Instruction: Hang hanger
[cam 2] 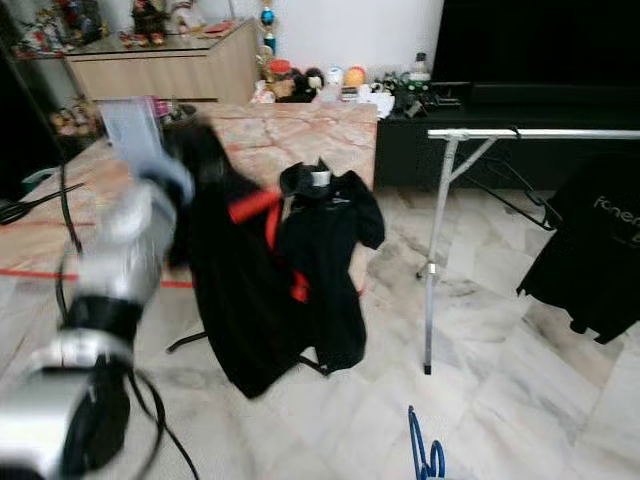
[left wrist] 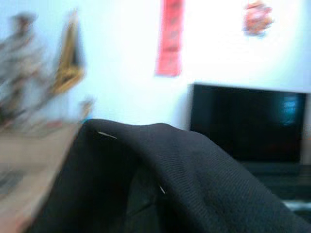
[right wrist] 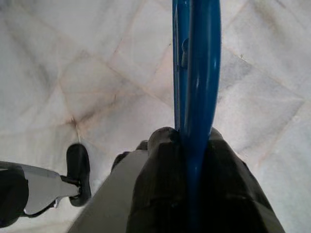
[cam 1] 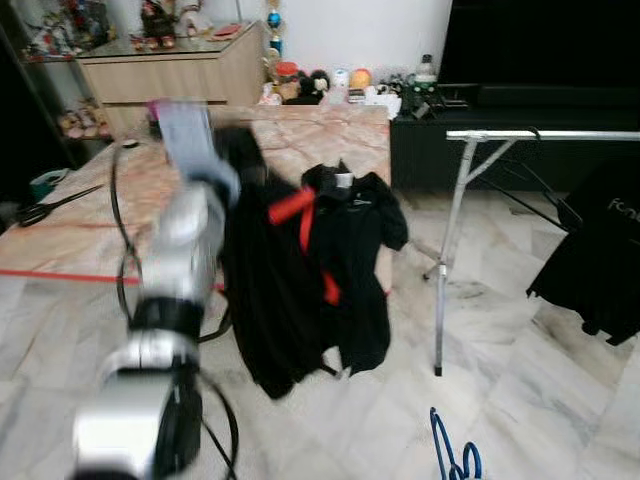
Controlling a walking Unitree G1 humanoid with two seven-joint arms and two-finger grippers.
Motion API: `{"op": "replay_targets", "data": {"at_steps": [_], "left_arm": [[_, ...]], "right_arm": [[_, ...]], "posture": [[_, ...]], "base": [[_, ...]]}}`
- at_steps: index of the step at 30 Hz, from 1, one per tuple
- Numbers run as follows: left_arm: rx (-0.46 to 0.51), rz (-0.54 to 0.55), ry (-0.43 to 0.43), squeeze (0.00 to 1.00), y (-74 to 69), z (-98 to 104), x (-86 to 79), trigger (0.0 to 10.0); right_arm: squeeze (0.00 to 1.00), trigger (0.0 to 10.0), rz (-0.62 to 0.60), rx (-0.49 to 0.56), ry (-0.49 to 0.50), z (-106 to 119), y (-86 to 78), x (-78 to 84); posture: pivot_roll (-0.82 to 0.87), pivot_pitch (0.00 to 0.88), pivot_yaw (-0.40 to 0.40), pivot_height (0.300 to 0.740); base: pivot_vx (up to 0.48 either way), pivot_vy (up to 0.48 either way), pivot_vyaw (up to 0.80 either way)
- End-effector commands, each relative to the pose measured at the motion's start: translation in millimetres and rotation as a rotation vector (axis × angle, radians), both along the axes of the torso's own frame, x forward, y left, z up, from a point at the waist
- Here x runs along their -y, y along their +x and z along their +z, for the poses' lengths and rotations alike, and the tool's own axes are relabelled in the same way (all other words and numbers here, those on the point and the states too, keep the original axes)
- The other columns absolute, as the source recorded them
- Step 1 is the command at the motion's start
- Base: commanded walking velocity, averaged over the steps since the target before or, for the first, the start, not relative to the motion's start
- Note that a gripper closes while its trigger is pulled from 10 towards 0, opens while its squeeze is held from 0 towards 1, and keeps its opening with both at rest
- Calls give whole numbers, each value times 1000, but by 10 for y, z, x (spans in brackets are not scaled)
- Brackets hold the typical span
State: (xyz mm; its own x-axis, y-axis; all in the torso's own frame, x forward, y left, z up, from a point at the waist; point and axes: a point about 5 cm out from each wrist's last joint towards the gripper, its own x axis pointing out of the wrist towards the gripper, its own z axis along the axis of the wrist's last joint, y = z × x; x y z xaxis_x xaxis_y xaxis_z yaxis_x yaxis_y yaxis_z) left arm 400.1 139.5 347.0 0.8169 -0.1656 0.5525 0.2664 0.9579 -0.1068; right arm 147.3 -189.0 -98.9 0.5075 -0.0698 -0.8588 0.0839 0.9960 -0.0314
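Observation:
My left arm [cam 1: 185, 250] is raised over the marble table [cam 1: 90, 220]. Its gripper [cam 1: 235, 150] is buried in a long black garment [cam 1: 265, 300], which hangs from it clear of the floor. The same cloth [left wrist: 170, 184] covers the lower part of the blurred left wrist view. Beside it a black shirt [cam 1: 355, 250] droops over the table's edge. My right gripper [right wrist: 194, 141] is shut on a blue hanger [right wrist: 197, 63], held low over the floor, and the hanger's hook [cam 1: 445, 455] pokes into the bottom of the left eye view.
A silver clothes rail [cam 1: 540, 135] on thin legs stands to the right, with a black garment [cam 1: 600, 260] hanging at its far end. Scissors [cam 1: 50, 205] lie on the table and a black cable [cam 1: 118, 220] runs along my left arm. A dark TV unit [cam 1: 480, 100] and a wooden cabinet [cam 1: 170, 75] stand behind.

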Motion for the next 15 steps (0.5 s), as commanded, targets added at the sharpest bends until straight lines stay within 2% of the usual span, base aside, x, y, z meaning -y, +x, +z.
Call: {"op": "replay_targets", "data": {"at_steps": [1,8,15], "left_arm": [[26,12,8,0,7,74,-58,10000],[2,-5,40,0,96,25,36,10000],[-11,6,44,0,121,-35,-10,10000]], "right_arm": [[0,10000,5,9,25,6,40,-79],[0,10000,-2,9,29,8,50,-86],[0,10000,-1,2,28,3,39,-84]], "posture": [[121,0,54,740],[111,0,60,740],[108,0,62,740]], "base": [[356,0,0],[357,0,0],[358,0,0]]}}
